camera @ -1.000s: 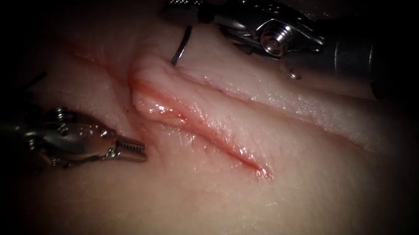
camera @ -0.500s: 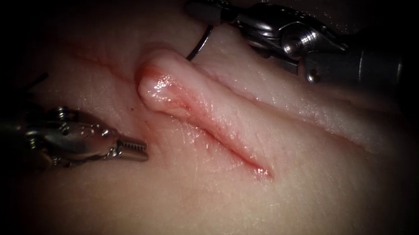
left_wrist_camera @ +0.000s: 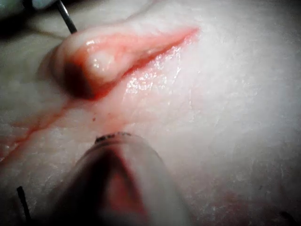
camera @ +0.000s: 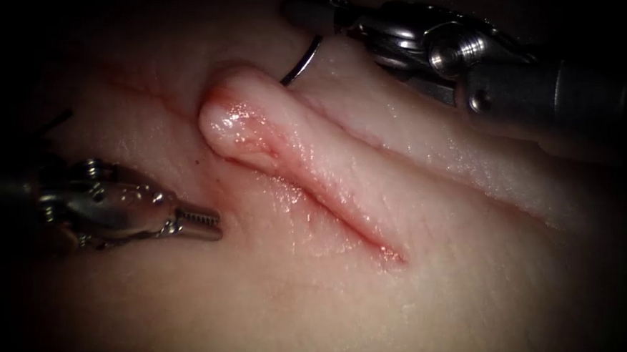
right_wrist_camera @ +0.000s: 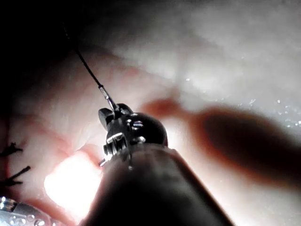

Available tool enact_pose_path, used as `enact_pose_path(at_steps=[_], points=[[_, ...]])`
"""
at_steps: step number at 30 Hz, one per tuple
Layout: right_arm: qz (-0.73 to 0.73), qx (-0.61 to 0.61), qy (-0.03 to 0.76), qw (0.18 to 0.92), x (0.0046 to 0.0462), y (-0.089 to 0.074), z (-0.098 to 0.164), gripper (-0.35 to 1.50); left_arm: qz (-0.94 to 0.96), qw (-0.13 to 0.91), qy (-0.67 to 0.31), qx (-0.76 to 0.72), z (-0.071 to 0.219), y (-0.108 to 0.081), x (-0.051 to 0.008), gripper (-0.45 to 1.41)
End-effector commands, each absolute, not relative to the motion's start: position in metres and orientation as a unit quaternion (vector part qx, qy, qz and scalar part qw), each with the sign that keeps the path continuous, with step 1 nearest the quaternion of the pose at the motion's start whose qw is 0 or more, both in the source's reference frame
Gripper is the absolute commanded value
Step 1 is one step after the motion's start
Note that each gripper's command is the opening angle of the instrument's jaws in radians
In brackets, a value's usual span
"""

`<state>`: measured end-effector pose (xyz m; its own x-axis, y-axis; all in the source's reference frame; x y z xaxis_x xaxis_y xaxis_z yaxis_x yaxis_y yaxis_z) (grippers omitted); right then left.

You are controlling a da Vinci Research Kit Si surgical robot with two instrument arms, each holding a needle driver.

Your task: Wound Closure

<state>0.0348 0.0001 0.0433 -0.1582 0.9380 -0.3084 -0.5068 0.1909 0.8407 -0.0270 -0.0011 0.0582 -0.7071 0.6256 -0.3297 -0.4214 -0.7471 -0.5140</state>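
The right tool [camera: 313, 13] reaches in over the upper end of the cut [camera: 340, 217], shut on the curved needle [camera: 301, 64] near its rear end. The needle arcs down into the tissue [camera: 429, 289] on the right side of the cut, its tip hidden. The right lip there stands up as a glistening bulge [camera: 234, 122]. The left tool [camera: 202, 222] rests left of the cut, shut and holding nothing. In the left wrist view its tip [left_wrist_camera: 113, 139] faces the bulge [left_wrist_camera: 94, 61] and the needle [left_wrist_camera: 66, 16]. Thread [right_wrist_camera: 87, 70] trails from the right tool [right_wrist_camera: 115, 117].
Red fluid lines the cut [left_wrist_camera: 155, 47] and streaks away from it [left_wrist_camera: 33, 129]. Short dark cut ends of thread [right_wrist_camera: 13, 150] stick out of the tissue, one also near the left tool [camera: 53, 121]. A pale ridge of tissue [camera: 471, 170] runs right of the cut.
The right tool has shifted to the right with the needle, turning its curve into the tissue. The right lip of the cut has risen into a rounder bulge. The left tool has stayed still.
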Motion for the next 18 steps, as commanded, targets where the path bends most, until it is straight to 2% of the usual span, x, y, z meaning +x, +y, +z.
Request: enact_pose_path(at_steps=[1,18], points=[[0.598,0.238,0.475,0.6,0.0363,0.0001,0.0435,-0.35,0.901,0.29,-0.206,-0.249,0.0588,-0.0015,-0.0275,0.07],[0.628,0.327,0.445,0.549,0.0395,-0.0021,0.0423,-0.35,0.901,0.289,-0.206,-0.249,0.0588,-0.0014,-0.0274,0.07]])
